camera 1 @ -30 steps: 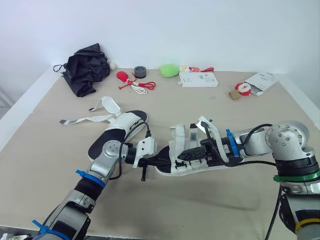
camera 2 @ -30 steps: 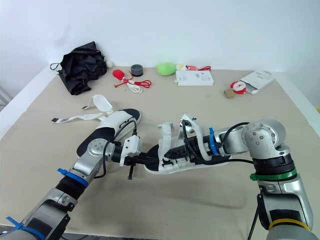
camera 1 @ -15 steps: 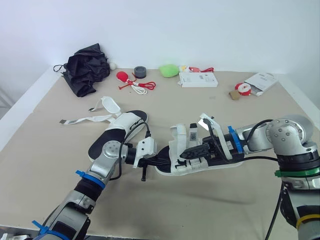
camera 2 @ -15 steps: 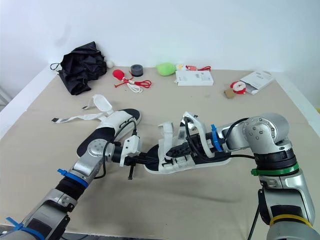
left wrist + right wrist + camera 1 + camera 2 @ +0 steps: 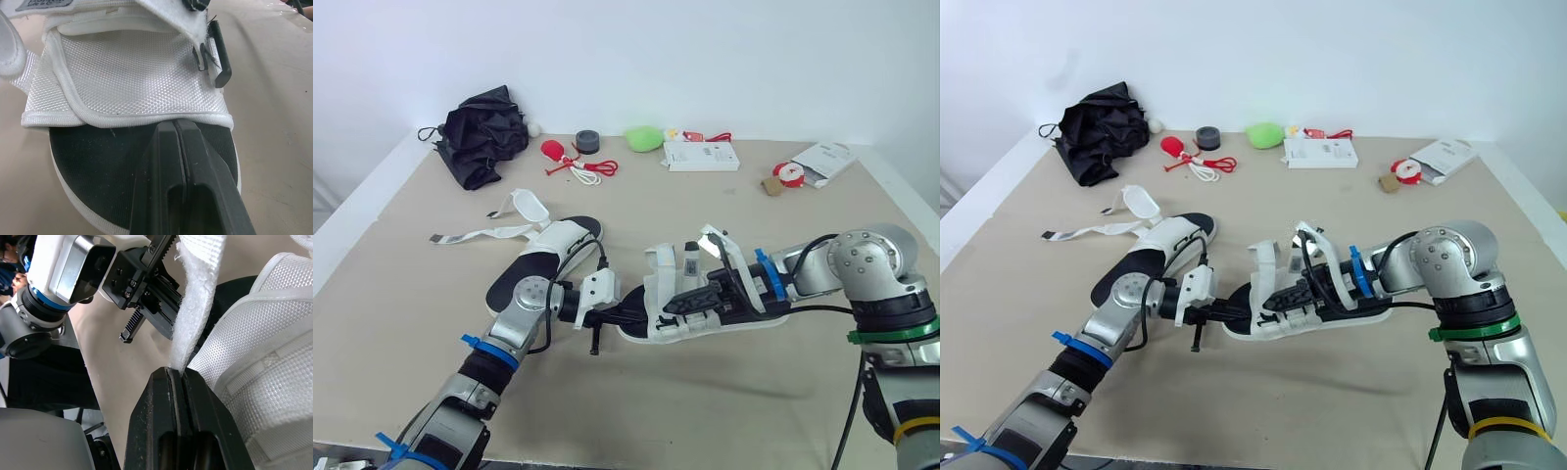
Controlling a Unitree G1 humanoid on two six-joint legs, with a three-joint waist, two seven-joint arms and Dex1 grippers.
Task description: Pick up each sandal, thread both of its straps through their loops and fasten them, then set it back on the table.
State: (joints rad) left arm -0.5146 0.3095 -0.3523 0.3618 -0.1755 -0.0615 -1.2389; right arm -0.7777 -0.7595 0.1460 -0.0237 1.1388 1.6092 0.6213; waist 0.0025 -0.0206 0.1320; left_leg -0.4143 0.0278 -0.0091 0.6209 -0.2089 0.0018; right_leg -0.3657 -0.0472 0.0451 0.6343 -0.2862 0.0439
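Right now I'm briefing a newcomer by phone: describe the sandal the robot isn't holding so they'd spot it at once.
On the beige table, look left of centre, in front of the black umbrella. There lies the free sandal, black footbed up; unlike its twin held by the robot, its long white straps trail loose across the tabletop.

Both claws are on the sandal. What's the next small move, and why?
Probably ease the right claw, shut on the strap, toward the black loop: the strap end looks unthreaded, and the shut left claw lies on the sandal's toe, steadying it.
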